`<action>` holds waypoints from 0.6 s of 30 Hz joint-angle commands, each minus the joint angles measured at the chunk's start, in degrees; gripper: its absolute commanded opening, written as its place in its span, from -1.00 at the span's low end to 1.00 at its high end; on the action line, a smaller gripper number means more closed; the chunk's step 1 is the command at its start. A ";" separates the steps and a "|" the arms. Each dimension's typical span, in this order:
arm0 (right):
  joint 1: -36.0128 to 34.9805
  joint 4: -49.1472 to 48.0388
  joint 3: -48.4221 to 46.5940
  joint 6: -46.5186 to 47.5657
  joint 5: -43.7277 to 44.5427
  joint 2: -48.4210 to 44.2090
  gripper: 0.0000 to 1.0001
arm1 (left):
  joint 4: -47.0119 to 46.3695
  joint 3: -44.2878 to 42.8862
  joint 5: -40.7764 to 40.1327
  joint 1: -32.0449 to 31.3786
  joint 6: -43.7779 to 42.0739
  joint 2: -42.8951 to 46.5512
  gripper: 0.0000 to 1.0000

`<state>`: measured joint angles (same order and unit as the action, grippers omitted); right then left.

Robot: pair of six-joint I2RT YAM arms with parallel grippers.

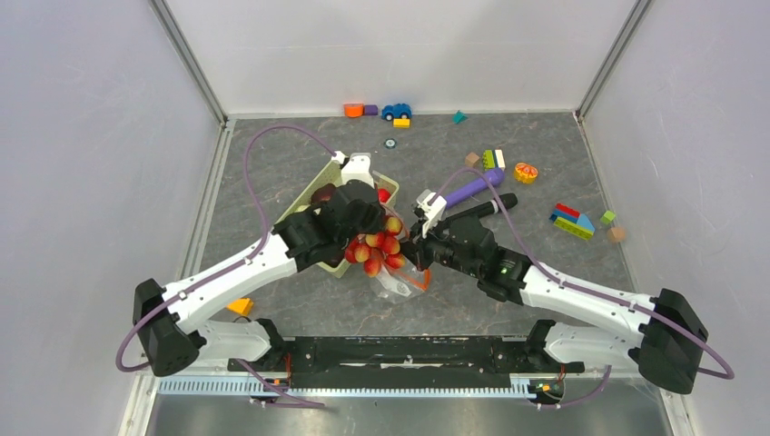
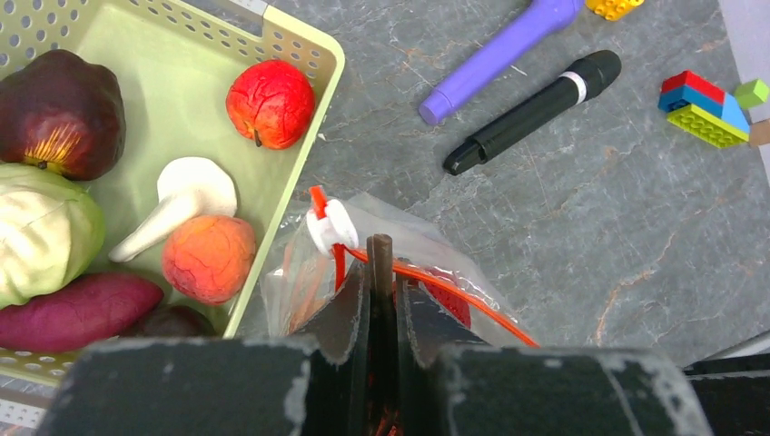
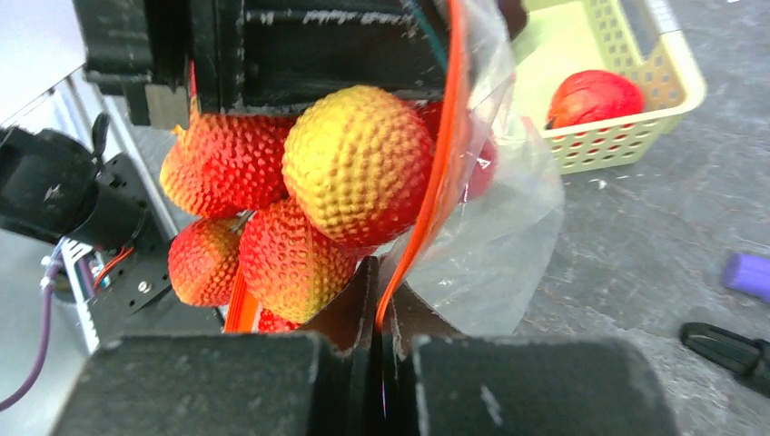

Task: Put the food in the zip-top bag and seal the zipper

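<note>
Whether the bumpy red-and-yellow toy fruits (image 3: 359, 163), at least four counted, are inside the clear crinkly zip-top bag (image 3: 508, 227) cannot be told. The bag is held just beside the light-green slotted basket (image 2: 309, 45). Its orange-red zipper strip (image 3: 447, 136) is pinched by the right end effector and the fruits' brown stem by the left end effector (image 2: 381, 282), both clamped narrow. One red apple (image 2: 270, 103) and one white mushroom piece (image 2: 186, 204) are seen in the basket, one purple microphone (image 2: 499, 50) and one black microphone (image 2: 536, 109) beyond it.
</note>
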<state>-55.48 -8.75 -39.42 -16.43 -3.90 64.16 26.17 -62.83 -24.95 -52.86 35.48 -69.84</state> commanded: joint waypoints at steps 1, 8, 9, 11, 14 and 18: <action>-0.59 -5.14 1.69 1.13 7.61 -4.01 -0.93 | 4.50 -4.33 -5.09 -1.29 3.06 -3.14 -0.96; -0.54 -7.09 2.11 -1.91 8.66 -4.29 -0.92 | 12.01 -8.65 -9.29 -3.38 3.92 -10.18 -0.96; -0.58 -7.16 2.15 -2.26 8.79 -4.14 -0.93 | 12.02 -8.92 -8.85 -3.39 4.00 -10.43 -0.96; -0.54 -7.35 2.24 -3.57 8.74 -3.80 -0.94 | 11.70 -9.60 -8.64 -3.39 4.55 -10.75 -0.91; -0.52 -7.20 2.65 -7.34 9.38 -2.92 -1.00 | 10.25 -10.82 -6.03 -3.43 3.50 -11.16 -0.40; -0.51 -7.49 3.84 -11.60 10.39 -2.92 -1.00 | 4.89 -8.89 3.41 -3.39 -0.61 -9.83 0.27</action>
<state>-55.77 -12.34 -36.51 -22.81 4.84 61.45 36.10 -70.98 -28.14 -56.12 37.12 -80.99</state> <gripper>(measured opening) 0.014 0.519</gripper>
